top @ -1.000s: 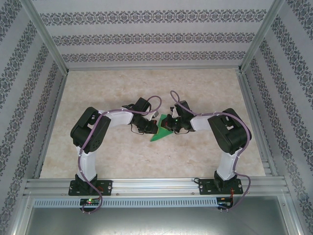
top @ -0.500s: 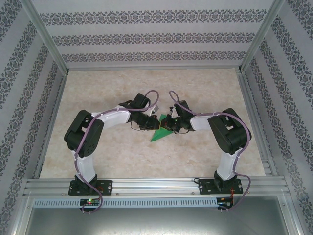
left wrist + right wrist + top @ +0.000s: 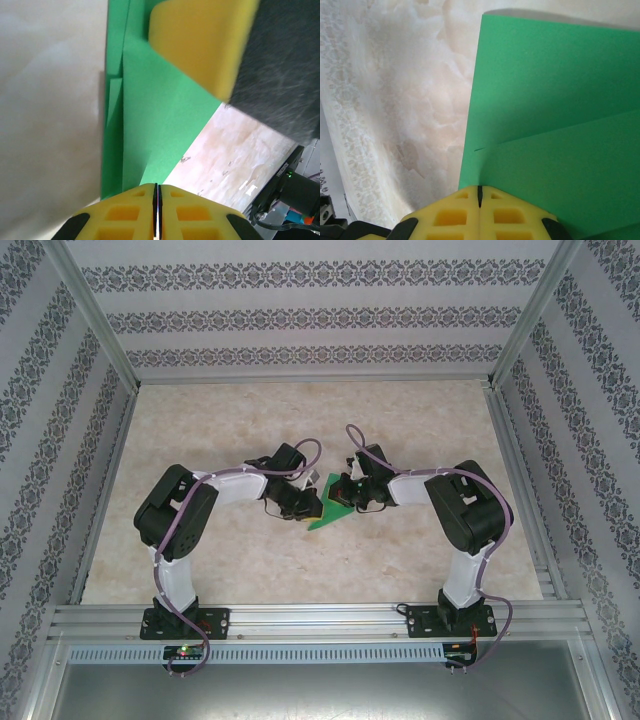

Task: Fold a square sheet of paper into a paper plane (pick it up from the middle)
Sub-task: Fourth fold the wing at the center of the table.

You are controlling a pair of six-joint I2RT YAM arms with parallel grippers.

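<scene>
The left gripper (image 3: pixel 155 186) has its jaws slightly open, tips at the edge of the green paper (image 3: pixel 160 125). The right gripper (image 3: pixel 480 189) is clenched at the paper's other side, and I cannot tell whether either nips a layer. Beyond them the paper lies mid-table (image 3: pixel 200 420) between both grippers, a creased, layered triangle pointing near-left.

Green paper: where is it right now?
Top view: the green paper lies near the middle of the table, between the left gripper on its left and the right gripper on its right.
</scene>
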